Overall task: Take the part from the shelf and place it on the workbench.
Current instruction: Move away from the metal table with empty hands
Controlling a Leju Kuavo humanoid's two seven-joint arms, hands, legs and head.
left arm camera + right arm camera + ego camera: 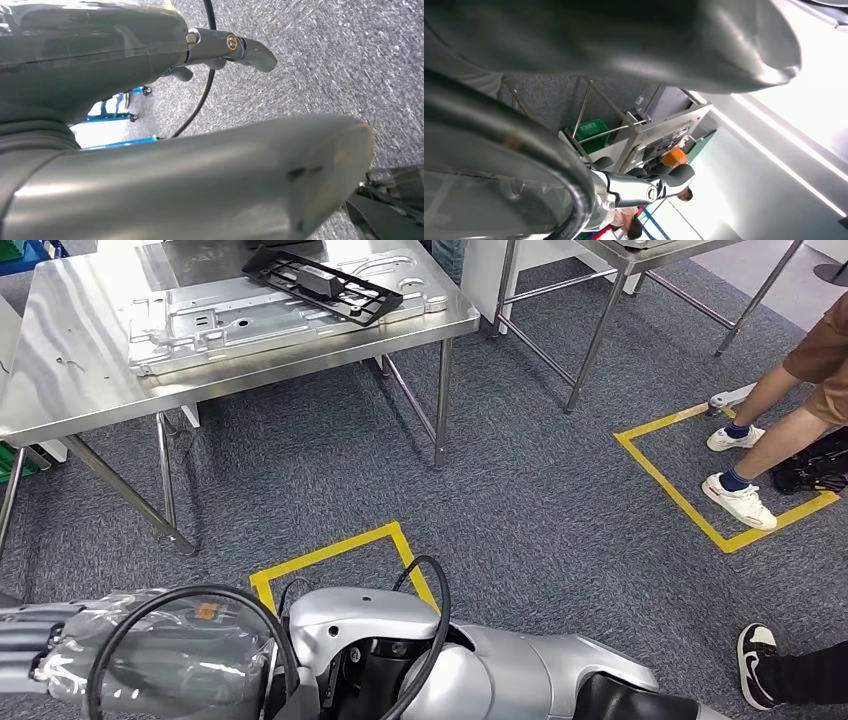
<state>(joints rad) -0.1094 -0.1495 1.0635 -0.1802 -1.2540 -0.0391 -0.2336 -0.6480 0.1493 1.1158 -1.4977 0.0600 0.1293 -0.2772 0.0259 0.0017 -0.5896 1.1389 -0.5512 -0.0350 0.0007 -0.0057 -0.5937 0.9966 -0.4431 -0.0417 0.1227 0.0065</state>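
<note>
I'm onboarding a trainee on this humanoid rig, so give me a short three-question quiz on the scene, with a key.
1. True or false: the black plastic grille part lies on the ribbed sheet-metal panel on the stainless steel workbench.
2. What marks squares on the grey carpet? A) yellow tape B) red paint C) white chalk
3. Fill in: a person's white sneakers stand inside one taped ____.

Key: 1 true; 2 A; 3 square.

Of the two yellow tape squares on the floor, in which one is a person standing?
The yellow tape square on the right, near the second steel table: white shoes stand inside it. The other one lies just before the robot's body.
</note>
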